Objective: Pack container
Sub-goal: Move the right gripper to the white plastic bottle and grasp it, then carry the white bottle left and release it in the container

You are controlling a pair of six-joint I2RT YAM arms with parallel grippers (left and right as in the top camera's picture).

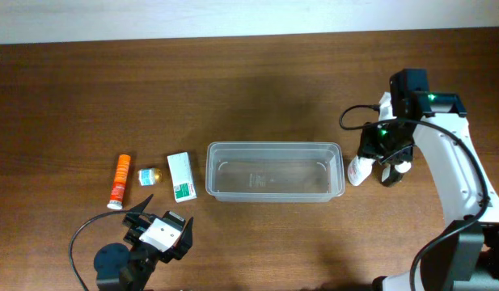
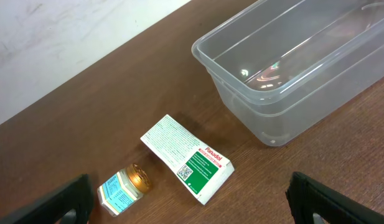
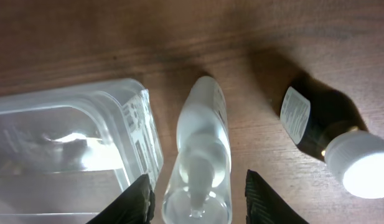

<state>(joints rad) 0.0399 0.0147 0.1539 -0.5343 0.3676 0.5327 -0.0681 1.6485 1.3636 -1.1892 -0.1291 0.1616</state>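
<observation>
Clear container [image 1: 273, 146], white-and-green carton [image 1: 182, 176]

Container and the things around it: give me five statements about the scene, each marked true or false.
1. The container has nothing in it. True.
2. The orange tube lies inside the container. False: it lies on the table, to the left of the container in the overhead view.
3. The right gripper straddles a translucent bottle lying on its side, jaws open. True.
4. The dark bottle has a black cap. False: its cap is white.
5. The left gripper holds the white-and-green carton. False: it is open and empty, and the carton lies on the table.
</observation>
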